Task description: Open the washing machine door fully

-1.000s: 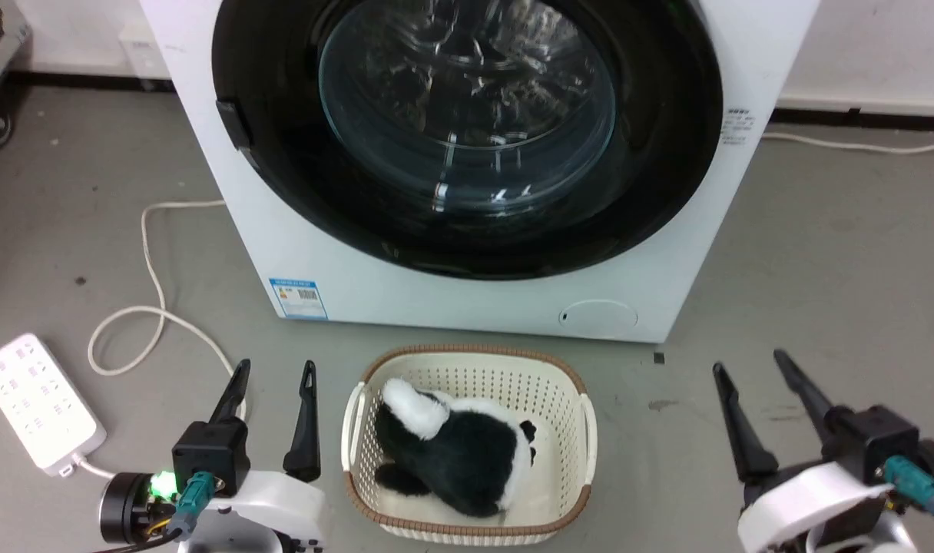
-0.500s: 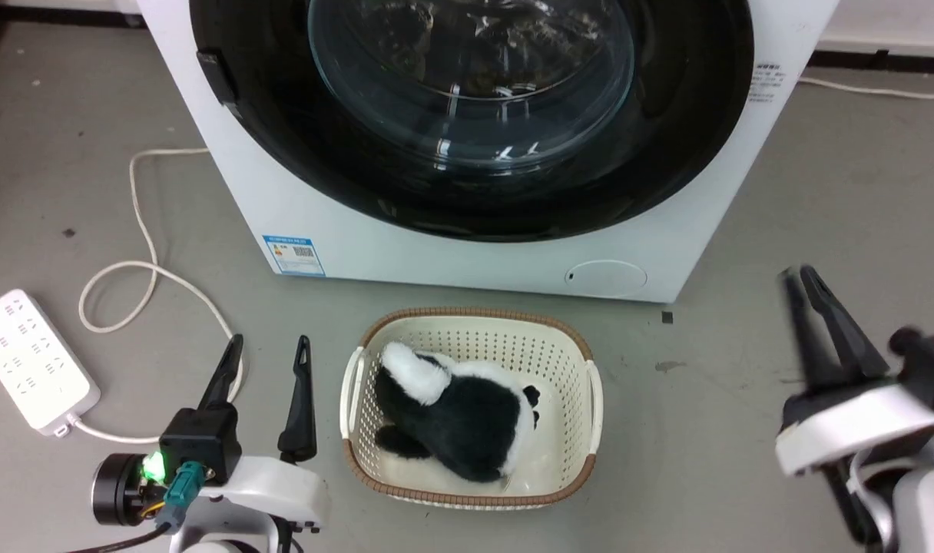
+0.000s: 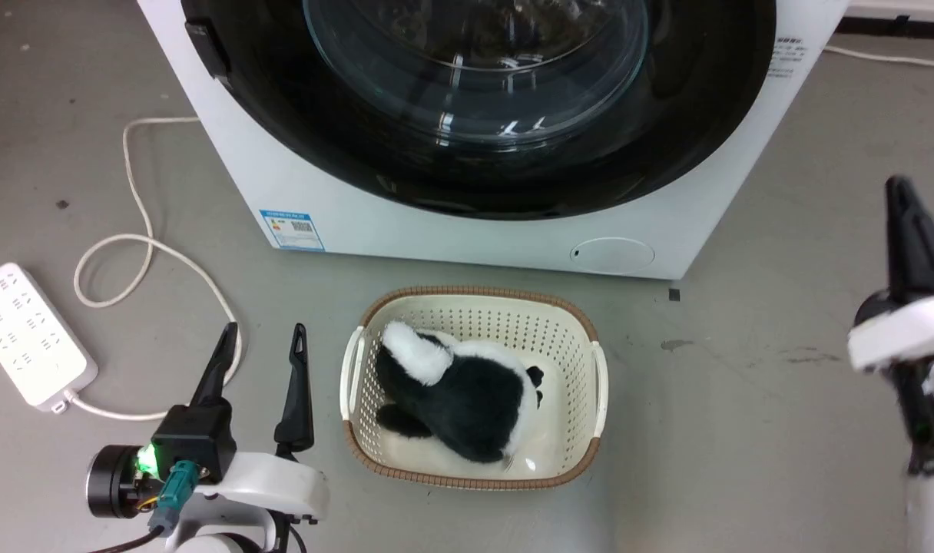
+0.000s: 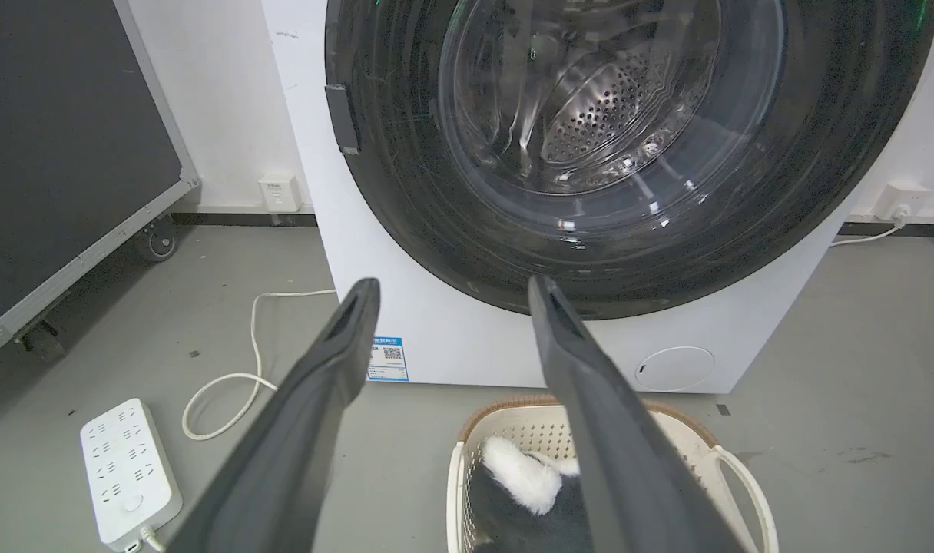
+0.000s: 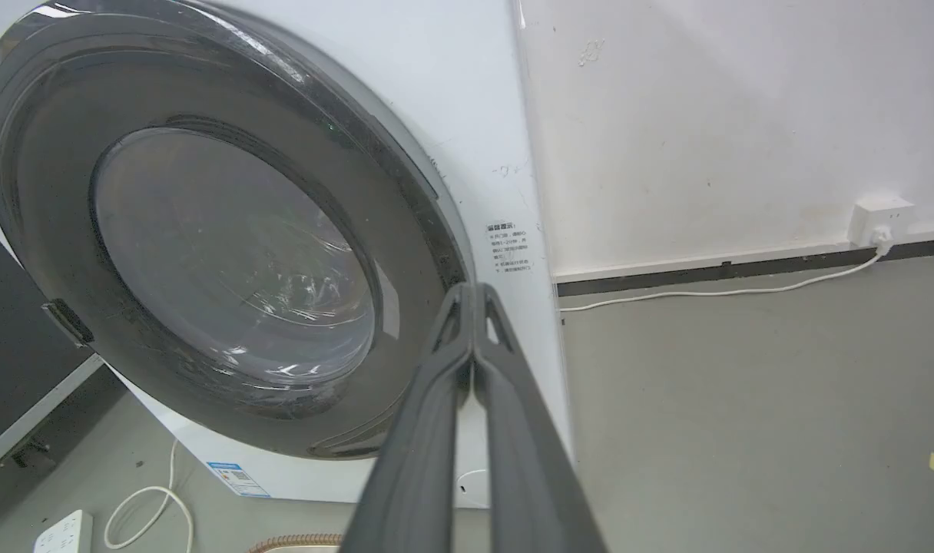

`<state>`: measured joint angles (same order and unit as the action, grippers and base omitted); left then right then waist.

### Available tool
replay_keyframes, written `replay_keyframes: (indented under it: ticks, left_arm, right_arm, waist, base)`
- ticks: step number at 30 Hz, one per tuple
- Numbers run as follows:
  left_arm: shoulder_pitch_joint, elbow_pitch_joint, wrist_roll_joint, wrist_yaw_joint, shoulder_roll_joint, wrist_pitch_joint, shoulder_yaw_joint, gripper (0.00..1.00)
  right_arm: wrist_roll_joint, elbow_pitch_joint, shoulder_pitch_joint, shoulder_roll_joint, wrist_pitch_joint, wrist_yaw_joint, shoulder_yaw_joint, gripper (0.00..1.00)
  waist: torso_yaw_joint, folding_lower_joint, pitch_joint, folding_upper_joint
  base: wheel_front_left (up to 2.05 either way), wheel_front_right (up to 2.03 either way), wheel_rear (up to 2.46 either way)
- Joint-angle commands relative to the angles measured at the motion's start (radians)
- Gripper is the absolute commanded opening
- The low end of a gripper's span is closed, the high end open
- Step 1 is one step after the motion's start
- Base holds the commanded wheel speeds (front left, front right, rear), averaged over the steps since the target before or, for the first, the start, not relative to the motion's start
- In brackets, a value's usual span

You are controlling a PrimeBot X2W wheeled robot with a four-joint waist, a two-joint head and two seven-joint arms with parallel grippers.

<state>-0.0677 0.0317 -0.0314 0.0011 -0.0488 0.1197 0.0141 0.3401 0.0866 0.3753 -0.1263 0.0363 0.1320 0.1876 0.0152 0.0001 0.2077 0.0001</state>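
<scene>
I see the washing machine door [image 3: 475,92] closed flat against the machine's front, by the back wall. On the floor just before it sits a basket [image 3: 594,369] holding a plush panda [image 3: 467,392]. A power strip [image 3: 29,330] and its cord [image 3: 133,253] lie to the left. My left pincer [image 3: 264,329] is spread, and my right pincer [image 5: 475,292] is pressed together.

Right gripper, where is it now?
Head view, far right edge: the right gripper, fingers together, is right of the washing machine, apart from the washing machine door.
</scene>
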Motion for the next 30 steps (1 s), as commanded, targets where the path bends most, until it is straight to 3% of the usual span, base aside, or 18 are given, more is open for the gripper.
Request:
replay_keyframes:
  ticks: [1,18,19,24,30]
  left_arm:
    - [-0.025,0.008,-0.01,0.003,-0.001,0.012,-0.005,1.0]
    - [-0.074,0.029,-0.024,-0.003,-0.001,0.045,-0.007,1.0]
    - [-0.082,0.031,-0.025,-0.004,-0.001,0.051,-0.006,1.0]
    - [-0.089,0.033,-0.025,-0.002,-0.001,0.062,-0.003,1.0]
    - [-0.094,0.037,-0.029,0.001,-0.001,0.074,0.001,1.0]
  right_arm:
    - [0.034,0.014,0.051,-0.003,0.02,0.0,0.02,0.0]
    - [0.256,0.124,0.343,-0.039,0.238,-0.001,0.119,0.0]
    - [0.311,0.174,0.4,-0.038,0.305,-0.001,0.149,0.0]
    - [0.407,0.302,0.528,-0.024,0.439,-0.001,0.242,0.0]
    - [0.427,0.432,0.665,-0.04,0.589,-0.001,0.318,0.0]
  waist:
    - [0.003,-0.0001,0.014,-0.0001]
    - [0.034,-0.0001,0.134,-0.0001]
    - [0.041,-0.0001,0.152,-0.0001]
    - [0.053,-0.0001,0.176,-0.0001]
    - [0.069,-0.0001,0.204,-0.0001]
  base:
    - [0.0,0.0,0.0]
    - [0.0,0.0,0.0]
    - [0.0,0.0,0.0]
    - [0.0,0.0,0.0]
    - [0.0,0.0,0.0]
